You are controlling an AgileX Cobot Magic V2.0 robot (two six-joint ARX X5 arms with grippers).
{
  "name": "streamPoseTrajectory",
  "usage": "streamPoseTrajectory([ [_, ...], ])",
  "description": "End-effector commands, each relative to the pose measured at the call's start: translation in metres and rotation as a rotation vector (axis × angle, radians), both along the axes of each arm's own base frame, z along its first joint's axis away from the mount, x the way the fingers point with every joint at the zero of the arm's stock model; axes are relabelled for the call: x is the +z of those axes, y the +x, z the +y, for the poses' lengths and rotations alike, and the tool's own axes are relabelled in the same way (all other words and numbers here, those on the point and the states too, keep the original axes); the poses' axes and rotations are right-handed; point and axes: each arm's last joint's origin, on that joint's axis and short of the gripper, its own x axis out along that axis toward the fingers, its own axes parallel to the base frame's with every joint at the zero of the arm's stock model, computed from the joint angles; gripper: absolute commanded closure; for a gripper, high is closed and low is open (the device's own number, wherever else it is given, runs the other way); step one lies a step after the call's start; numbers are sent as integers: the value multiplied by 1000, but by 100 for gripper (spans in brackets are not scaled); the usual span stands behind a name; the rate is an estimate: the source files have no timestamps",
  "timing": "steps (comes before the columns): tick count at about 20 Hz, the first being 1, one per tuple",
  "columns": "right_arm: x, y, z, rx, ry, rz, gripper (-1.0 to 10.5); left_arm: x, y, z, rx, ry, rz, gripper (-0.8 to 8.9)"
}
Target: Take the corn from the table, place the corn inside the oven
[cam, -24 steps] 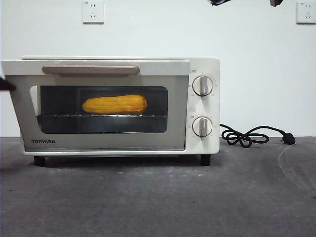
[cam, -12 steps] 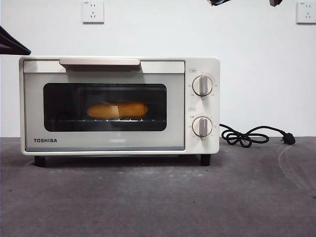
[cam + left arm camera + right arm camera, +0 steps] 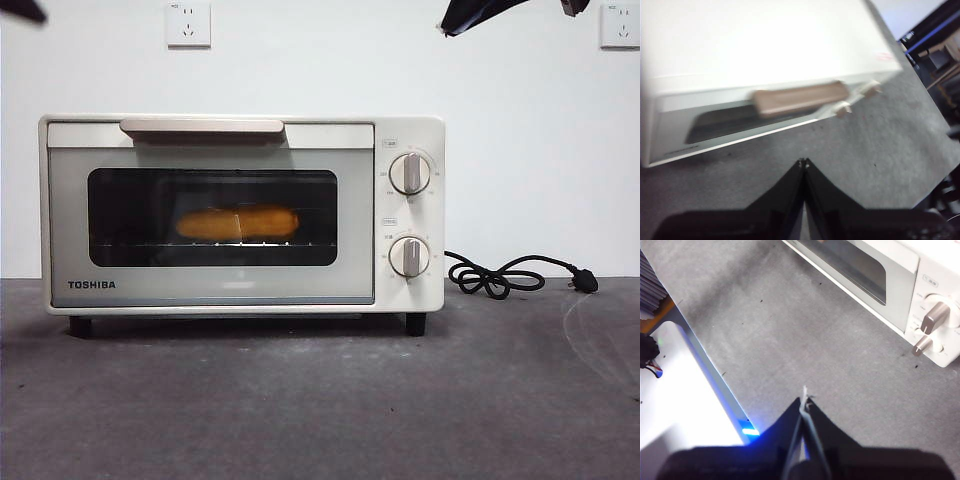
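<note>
Across the front view, the oven (image 3: 242, 215) is sitting on the table (image 3: 320, 400) with its door closed, and the corn (image 3: 237, 223) is lying on the rack inside, showing dimly through the dark glass. Its cord (image 3: 505, 275) is trailing along the table to the right. Only dark tips of arms are poking in at the top corners, too cut off to identify.

From the left wrist view, the left gripper (image 3: 804, 162) is hanging above the table near the oven's front, jaws pressed together and empty; the oven's handle (image 3: 800, 99) is looking blurred.

From the right wrist view, the right gripper (image 3: 804, 401) is hovering over bare table, jaws closed and empty, with the oven's knobs (image 3: 932, 320) partly cut off.
</note>
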Motion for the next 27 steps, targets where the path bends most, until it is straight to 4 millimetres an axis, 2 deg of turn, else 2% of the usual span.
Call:
streamPoseTrajectory([
  [1, 0, 2, 1, -6, 3, 0, 958, 12, -30, -13, -1, 36, -57, 820],
  [3, 0, 2, 1, -6, 3, 0, 959, 19, -53, -21, 26, 81, -101, 820],
  [5, 0, 2, 1, -5, 3, 0, 958, 24, -69, -26, 34, 97, -138, 821],
  [9, 0, 2, 1, -8, 2, -5, 958, 25, -78, -32, 54, 131, -166, 821],
  [14, 0, 2, 0, -19, -13, -15, 946, 21, -70, -36, 44, 137, -115, 817],
  [21, 5, 9, 3, -31, 13, -104, 946, 4, -37, -50, 27, 193, 11, 817],
  [27, 10, 16, 5, -55, 31, -203, 946, 5, -37, -45, 73, 205, 1, 817],
])
